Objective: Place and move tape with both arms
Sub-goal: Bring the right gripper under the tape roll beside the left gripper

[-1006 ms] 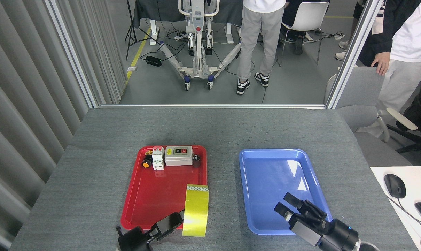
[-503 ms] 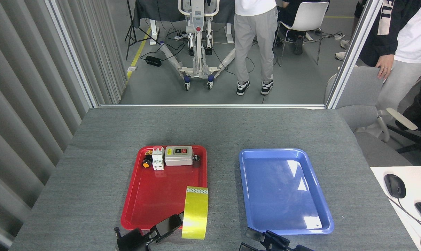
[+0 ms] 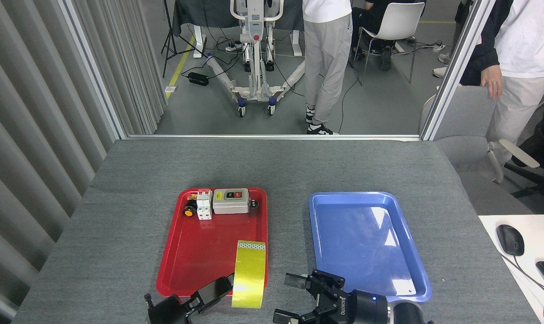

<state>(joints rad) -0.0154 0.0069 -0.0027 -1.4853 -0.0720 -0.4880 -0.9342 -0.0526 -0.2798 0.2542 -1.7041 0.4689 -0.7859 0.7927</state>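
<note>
The tape (image 3: 249, 275), a glossy yellow roll seen edge-on, stands upright over the near right corner of the red tray (image 3: 195, 256). My left gripper (image 3: 227, 284) comes up from the bottom edge and is shut on the tape; one black finger presses its left side, while the other is hidden behind the roll. My right gripper (image 3: 289, 299) sits between the two trays, just right of the tape. Its black fingers (image 3: 294, 281) are spread open and point left toward the roll without touching it.
At the back of the red tray lie a grey switch box (image 3: 230, 200), a white breaker (image 3: 204, 204) and small parts. A blue tray (image 3: 366, 243) lies to the right. People stand beyond the table's far edge. A mouse (image 3: 509, 239) sits at the right.
My right gripper left its place over the blue tray and swung left to beside the tape, fingers open. The tape and left gripper shifted slightly left.
</note>
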